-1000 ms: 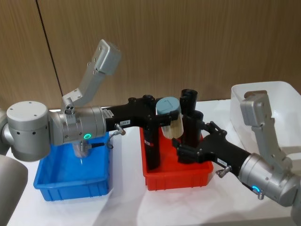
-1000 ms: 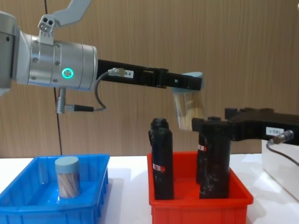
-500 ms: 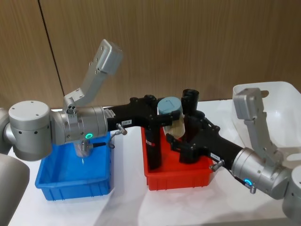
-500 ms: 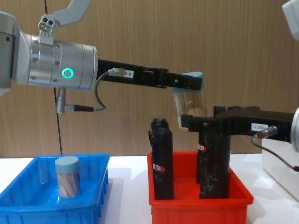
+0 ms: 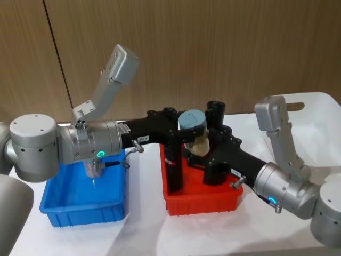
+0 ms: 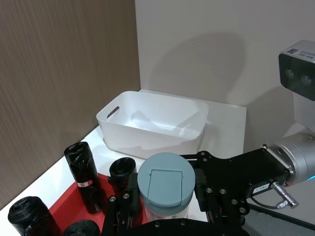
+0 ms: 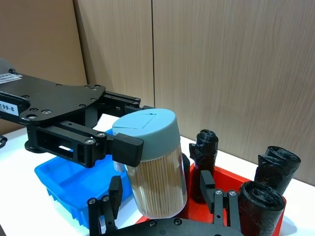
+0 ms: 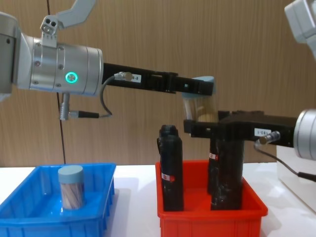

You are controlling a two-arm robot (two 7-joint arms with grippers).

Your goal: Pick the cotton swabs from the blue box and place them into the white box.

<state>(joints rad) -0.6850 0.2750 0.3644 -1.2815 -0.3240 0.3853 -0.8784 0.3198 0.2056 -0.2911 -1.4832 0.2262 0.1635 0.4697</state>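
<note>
My left gripper [image 5: 186, 134] is shut on a tub of cotton swabs [image 5: 193, 127], gripping it near its grey-blue lid and holding it high over the red bin. My right gripper [image 5: 200, 154] is open, with one finger on each side of the tub's lower half [image 7: 157, 187]. I cannot tell whether the fingers touch it. A second tub of cotton swabs [image 8: 71, 186] stands upright in the blue box [image 8: 29, 217] at the left. The white box [image 6: 152, 123] sits at the far right of the table [image 5: 319, 125].
The red bin [image 5: 202, 205] in the middle holds several tall black rolls [image 8: 172, 168], directly under the held tub and both grippers. A wooden wall runs behind the table. White tabletop shows in front of the bins.
My right gripper has moved left and up from beside the black rolls until its fingers flank the held tub. The left arm and the tub have stayed still.
</note>
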